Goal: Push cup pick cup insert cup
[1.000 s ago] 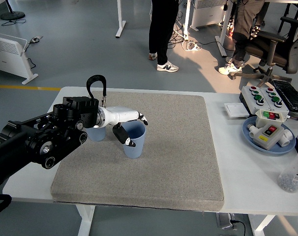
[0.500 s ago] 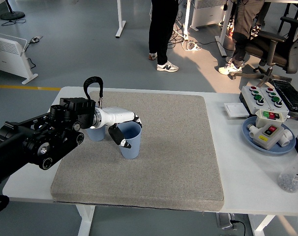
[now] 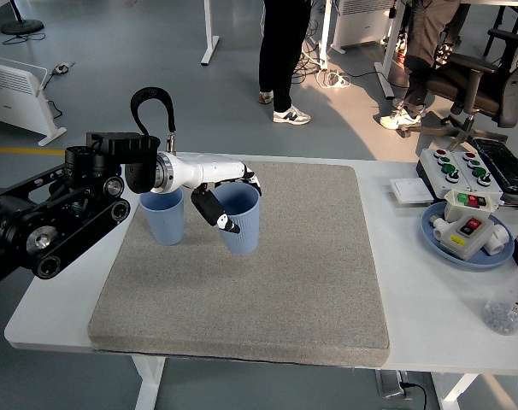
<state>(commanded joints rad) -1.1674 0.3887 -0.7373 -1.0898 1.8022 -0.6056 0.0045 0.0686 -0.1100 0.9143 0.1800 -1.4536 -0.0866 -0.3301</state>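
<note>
— So, where is the cup you are carrying, and what is the hand doing to it?

— My left hand point(image 3: 218, 190) is closed around the blue cup point(image 3: 240, 219) near its rim, thumb on the near wall and the other fingers over the far side. I judge the cup is lifted off the grey mat point(image 3: 267, 282), since its base looks clear of the cloth, though from this high angle I cannot be certain of the gap.

— And the other one?

— A second blue cup point(image 3: 163, 216) stands upright on the mat, mouth up, just to the left of the one I hold and close under my forearm. That is the relation the next move turns on: the target lies to the left of my hand, so the held cup must travel that way, come over the open mouth with its long axis upright, and go down. At present it leans slightly.

— Which arm is nearer?

— The left one; my right arm is not in view at all.

— Anything hard to make out?

— My wrist covers part of the standing cup's rim, so I cannot see the whole mouth. My far fingers are mostly behind the held cup as well.
</note>
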